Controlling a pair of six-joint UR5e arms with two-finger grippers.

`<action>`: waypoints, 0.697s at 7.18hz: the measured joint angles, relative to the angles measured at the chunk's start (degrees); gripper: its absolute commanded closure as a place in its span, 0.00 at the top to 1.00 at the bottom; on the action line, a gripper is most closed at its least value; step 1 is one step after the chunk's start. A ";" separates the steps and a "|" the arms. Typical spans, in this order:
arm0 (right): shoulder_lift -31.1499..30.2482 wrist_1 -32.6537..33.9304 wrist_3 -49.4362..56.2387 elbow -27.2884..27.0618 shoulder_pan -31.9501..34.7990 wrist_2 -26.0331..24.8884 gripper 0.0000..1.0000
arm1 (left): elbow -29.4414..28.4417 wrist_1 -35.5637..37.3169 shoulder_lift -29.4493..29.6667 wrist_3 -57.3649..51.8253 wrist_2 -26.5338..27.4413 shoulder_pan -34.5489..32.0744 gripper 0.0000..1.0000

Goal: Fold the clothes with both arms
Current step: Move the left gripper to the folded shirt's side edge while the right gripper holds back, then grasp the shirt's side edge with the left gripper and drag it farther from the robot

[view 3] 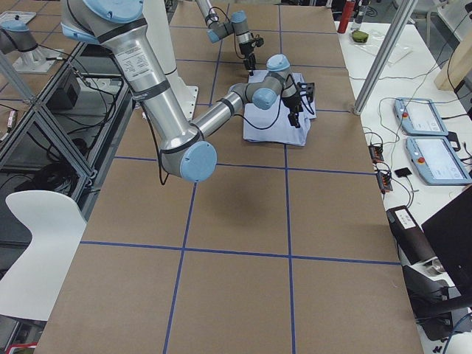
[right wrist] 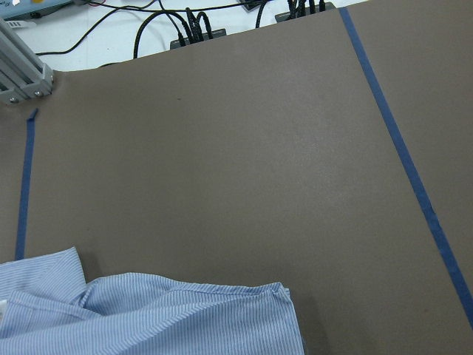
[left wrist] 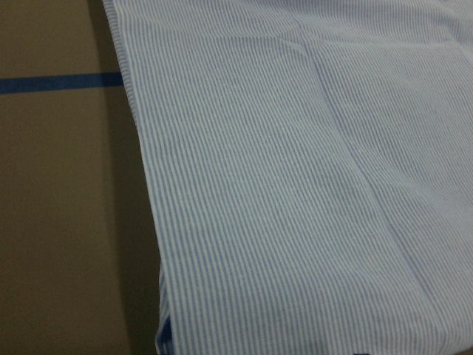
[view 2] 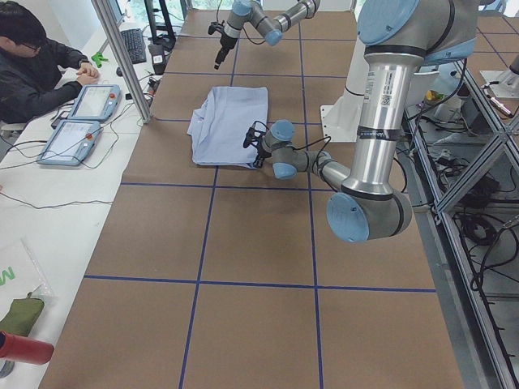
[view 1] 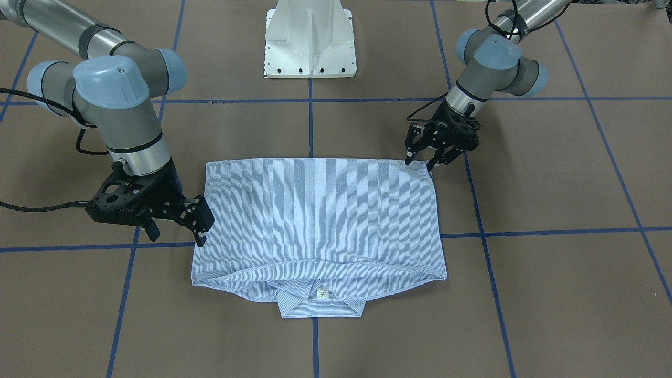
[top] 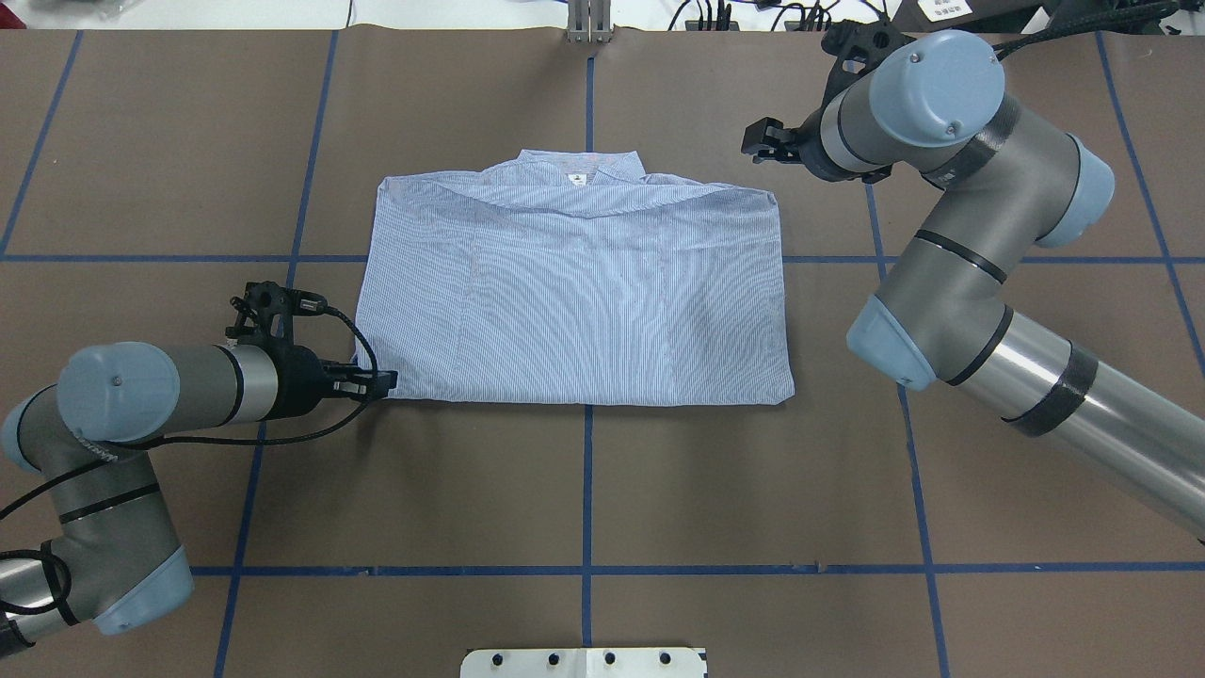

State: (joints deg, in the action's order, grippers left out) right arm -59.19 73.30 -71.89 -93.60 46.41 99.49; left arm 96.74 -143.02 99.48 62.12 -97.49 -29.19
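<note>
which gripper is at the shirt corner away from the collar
The left gripper, at the shirt's robot-side corner; the right gripper sits nearer the collar end.

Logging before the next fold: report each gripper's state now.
Left gripper: open, at the shirt corner.
Right gripper: open, holding nothing, beside the shirt.

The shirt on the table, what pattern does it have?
The shirt has fine light-blue-and-white stripes; clearest in the left wrist view.
</note>
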 measured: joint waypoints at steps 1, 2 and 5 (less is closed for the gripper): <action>0.03 -0.02 0.00 0.00 0.00 0.00 1.00 | 0.05 -0.03 -0.01 0.07 -0.04 0.00 0.00; 0.03 -0.06 0.00 0.00 0.00 0.00 1.00 | 0.33 -0.05 -0.23 -0.05 -0.15 -0.10 0.00; 0.13 -0.09 0.00 0.00 -0.07 0.00 1.00 | 1.16 0.36 -0.78 -2.93 -0.49 -3.02 0.00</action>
State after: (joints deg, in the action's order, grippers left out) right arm -59.06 73.21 -71.89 -93.60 46.33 99.49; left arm 97.90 -142.66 98.70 59.18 -97.97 -32.21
